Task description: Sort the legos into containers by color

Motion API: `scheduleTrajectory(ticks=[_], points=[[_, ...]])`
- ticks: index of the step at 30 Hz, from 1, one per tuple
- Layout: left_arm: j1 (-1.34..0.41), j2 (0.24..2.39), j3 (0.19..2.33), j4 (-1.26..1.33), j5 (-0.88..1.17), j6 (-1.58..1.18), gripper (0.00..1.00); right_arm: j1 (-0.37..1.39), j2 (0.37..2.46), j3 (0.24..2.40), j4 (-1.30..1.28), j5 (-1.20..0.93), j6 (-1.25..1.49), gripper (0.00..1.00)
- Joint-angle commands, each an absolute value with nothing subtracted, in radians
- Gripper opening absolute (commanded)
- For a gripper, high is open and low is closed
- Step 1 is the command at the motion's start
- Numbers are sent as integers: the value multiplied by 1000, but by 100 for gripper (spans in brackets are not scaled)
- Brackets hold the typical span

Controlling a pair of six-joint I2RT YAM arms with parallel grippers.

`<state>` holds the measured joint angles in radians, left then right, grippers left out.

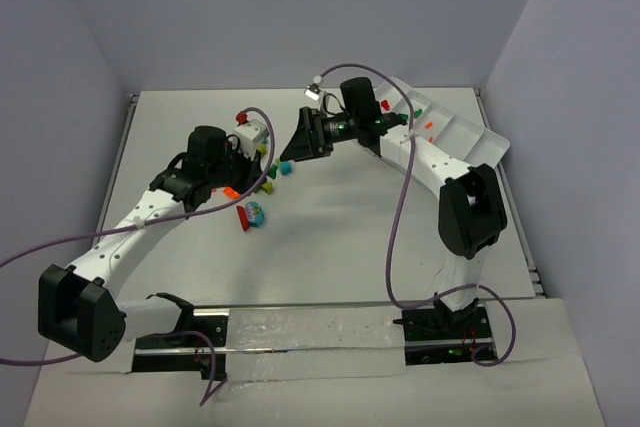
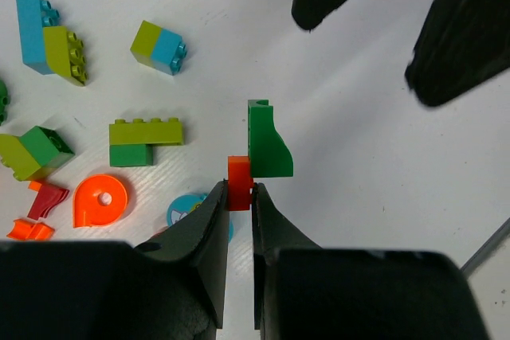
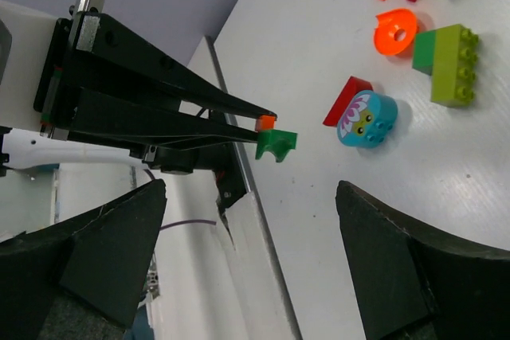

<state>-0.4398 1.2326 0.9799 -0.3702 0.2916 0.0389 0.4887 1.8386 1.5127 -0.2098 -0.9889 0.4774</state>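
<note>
left gripper (image 2: 237, 201) clamped on a small orange plastic brick (image 2: 239, 182); the green curved plastic brick (image 2: 268, 146) stuck to it juts ahead, long axis along the jaws, pointing at the nearby, wide-spread right gripper (image 3: 249, 190) opposite.

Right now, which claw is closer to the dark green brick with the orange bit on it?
Left. The left claw pinches the orange piece joined to the green brick; the right claw hangs open, apart from it.

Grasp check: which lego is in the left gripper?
The small orange brick pinched by the left gripper, dark green arched piece stuck to it; others lie loose.
</note>
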Motion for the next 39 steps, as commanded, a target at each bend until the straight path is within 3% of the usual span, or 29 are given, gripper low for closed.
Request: scheduleTrajectory(ticks=[1,16,24,27,29,32,39], points=[[-457,1240,1047,-338,296,10,0,524,1843,1513,-210,-1033,443,91],[-480,1239,1066,-337,292,-32,0,558,1905,1513,-156,-1097,512,68],[-483,1244,1065,-330,287,-32,0,558,1913,1508,-107,-1118,558,36],[-485,1246,1063,-330,284,-32,0,558,1914,1502,-87,-1126,580,30],[-485,1247,1063,-327,276,-31,0,558,1914,1497,-81,-1130,583,13],[-486,1247,1058,-325,256,-25,0,557,1906,1491,-98,-1132,565,1],[-466,1236,1040,-310,170,-11,0,450,1838,1413,-168,-1147,479,0]])
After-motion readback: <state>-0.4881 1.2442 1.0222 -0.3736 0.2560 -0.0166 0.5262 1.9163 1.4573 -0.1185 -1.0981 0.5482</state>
